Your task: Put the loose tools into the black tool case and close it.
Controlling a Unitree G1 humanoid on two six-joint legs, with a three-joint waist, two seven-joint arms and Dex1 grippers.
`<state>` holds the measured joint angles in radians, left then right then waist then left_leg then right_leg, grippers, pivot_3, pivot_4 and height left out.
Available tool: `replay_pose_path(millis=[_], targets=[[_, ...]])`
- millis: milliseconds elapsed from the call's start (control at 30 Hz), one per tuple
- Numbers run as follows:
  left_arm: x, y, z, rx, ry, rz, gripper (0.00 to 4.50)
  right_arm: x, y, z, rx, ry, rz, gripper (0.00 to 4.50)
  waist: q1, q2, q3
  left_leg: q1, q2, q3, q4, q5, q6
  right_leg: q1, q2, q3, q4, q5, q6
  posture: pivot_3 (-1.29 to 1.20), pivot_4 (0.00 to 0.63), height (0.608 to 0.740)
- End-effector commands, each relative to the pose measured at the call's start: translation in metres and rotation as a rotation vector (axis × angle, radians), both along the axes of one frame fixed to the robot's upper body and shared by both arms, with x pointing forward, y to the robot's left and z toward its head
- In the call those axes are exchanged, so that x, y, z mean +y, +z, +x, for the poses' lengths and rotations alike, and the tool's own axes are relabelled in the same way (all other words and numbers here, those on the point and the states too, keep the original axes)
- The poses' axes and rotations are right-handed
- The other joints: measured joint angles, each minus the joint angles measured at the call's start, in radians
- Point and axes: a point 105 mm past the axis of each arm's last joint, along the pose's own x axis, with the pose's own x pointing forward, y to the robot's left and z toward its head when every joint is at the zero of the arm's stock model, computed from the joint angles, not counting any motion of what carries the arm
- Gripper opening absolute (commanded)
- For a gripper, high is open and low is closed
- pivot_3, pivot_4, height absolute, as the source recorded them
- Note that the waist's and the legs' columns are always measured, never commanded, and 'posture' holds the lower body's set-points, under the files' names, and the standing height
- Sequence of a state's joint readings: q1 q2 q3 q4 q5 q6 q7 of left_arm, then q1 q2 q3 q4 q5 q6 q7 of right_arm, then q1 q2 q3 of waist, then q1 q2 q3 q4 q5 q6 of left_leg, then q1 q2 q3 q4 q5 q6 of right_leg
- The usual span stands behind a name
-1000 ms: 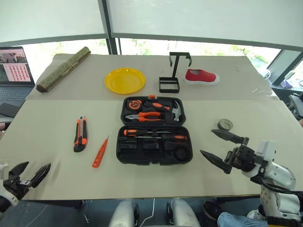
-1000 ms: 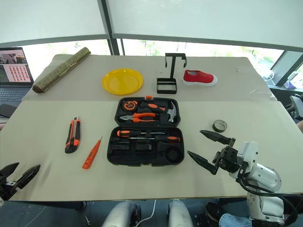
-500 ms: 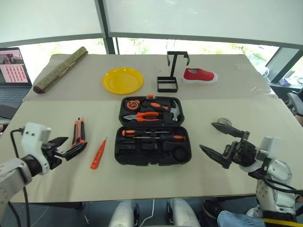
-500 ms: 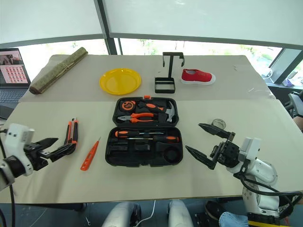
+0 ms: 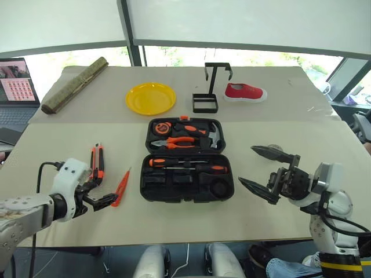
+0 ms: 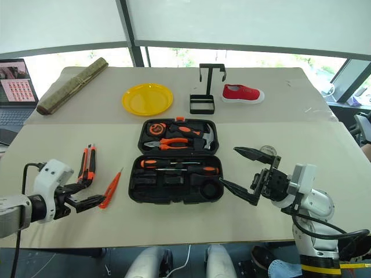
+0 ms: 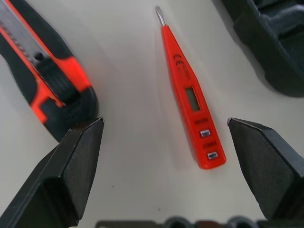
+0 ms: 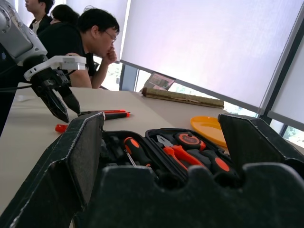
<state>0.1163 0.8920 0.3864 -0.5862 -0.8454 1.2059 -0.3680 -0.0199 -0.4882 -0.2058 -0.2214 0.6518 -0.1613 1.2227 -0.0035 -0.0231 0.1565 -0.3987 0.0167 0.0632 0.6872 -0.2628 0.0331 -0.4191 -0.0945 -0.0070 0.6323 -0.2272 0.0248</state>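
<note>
I had the left claw (image 7: 164,156) spread wide, straddling the tester's (image 7: 190,97) butt end, probably still clear above it.

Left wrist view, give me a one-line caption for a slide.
Open left gripper poised over the slim orange tester screwdriver, utility knife alongside.

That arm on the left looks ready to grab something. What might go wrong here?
The open left hand hangs over the slim orange tester, with the knife right beside one finger, so it might nudge or catch the knife instead. The tester lies flat on the table and could slip out.
</note>
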Motion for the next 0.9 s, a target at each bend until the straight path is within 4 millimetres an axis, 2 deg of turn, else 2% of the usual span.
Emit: replay_pose_path(millis=[33, 133, 300, 367, 533, 633, 700, 800, 900], targets=[[-0.004, -0.011, 0.001, 0.022, 0.014, 0.058, 4.50, 0.007, 0.009, -0.013, -0.063, 0.074, -0.020, 4.45, 0.001, 0.000, 0.000, 0.000, 0.000, 0.000, 0.000, 0.000, 0.000, 0.000, 0.000, 0.000, 0.000, 0.000, 0.000, 0.00, 0.150, 0.740], [-0.008, -0.021, 0.003, 0.043, 0.044, 0.042, 4.50, 0.012, 0.010, -0.017, -0.074, 0.110, -0.020, 4.45, 0.006, 0.001, -0.001, 0.001, 0.000, 0.000, 0.000, 0.000, 0.000, 0.000, 0.000, 0.000, 0.000, 0.000, 0.000, 0.00, 0.150, 0.740], [-0.014, -0.032, 0.004, 0.071, 0.064, 0.009, 2.82, 0.018, 0.010, -0.023, -0.086, 0.155, -0.014, 4.50, 0.017, 0.005, -0.002, 0.009, 0.000, 0.000, -0.001, 0.000, 0.000, 0.009, 0.000, 0.000, -0.001, 0.000, 0.000, 0.00, 0.150, 0.740], [-0.017, -0.033, 0.004, 0.072, 0.066, -0.010, 2.03, 0.019, 0.011, -0.024, -0.092, 0.158, -0.006, 4.50, 0.017, 0.005, -0.002, 0.014, 0.000, 0.000, -0.002, 0.000, 0.001, 0.015, -0.001, 0.000, -0.003, -0.001, 0.001, 0.00, 0.150, 0.740], [-0.018, -0.028, 0.006, 0.055, 0.075, -0.032, 0.43, 0.023, 0.015, -0.027, -0.106, 0.204, 0.021, 4.50, 0.018, 0.005, -0.002, 0.014, -0.001, 0.000, -0.003, -0.001, 0.001, 0.015, -0.002, 0.000, -0.003, -0.001, 0.001, 0.00, 0.150, 0.740], [-0.015, -0.013, 0.014, -0.024, 0.081, -0.071, 0.43, 0.025, 0.015, -0.027, -0.101, 0.211, 0.025, 4.50, 0.018, 0.005, -0.002, 0.014, -0.001, 0.000, -0.003, -0.001, 0.001, 0.015, -0.002, 0.000, -0.003, -0.001, 0.001, 0.00, 0.150, 0.740], [-0.017, 0.003, 0.018, -0.111, 0.026, -0.129, 0.43, 0.025, 0.015, -0.026, -0.098, 0.207, 0.022, 4.50, 0.018, 0.004, -0.002, 0.013, -0.001, 0.000, -0.003, 0.000, 0.001, 0.014, -0.002, 0.000, -0.003, -0.001, 0.001, 0.00, 0.150, 0.740], [-0.014, 0.027, 0.017, -0.233, -0.119, -0.159, 0.43, 0.021, 0.016, -0.024, -0.053, 0.170, -0.007, 4.50, 0.016, 0.003, -0.001, 0.012, 0.000, 0.000, -0.003, -0.001, 0.000, 0.012, -0.002, -0.001, -0.003, -0.002, 0.000, 0.00, 0.150, 0.740], [-0.014, 0.044, 0.014, -0.325, -0.335, -0.144, 0.43, 0.018, 0.019, -0.021, 0.036, 0.141, -0.071, 4.50, 0.016, 0.003, -0.001, 0.009, -0.001, 0.001, -0.005, 0.000, 0.000, 0.008, -0.004, -0.001, -0.002, -0.004, -0.004, 0.00, 0.150, 0.740]])
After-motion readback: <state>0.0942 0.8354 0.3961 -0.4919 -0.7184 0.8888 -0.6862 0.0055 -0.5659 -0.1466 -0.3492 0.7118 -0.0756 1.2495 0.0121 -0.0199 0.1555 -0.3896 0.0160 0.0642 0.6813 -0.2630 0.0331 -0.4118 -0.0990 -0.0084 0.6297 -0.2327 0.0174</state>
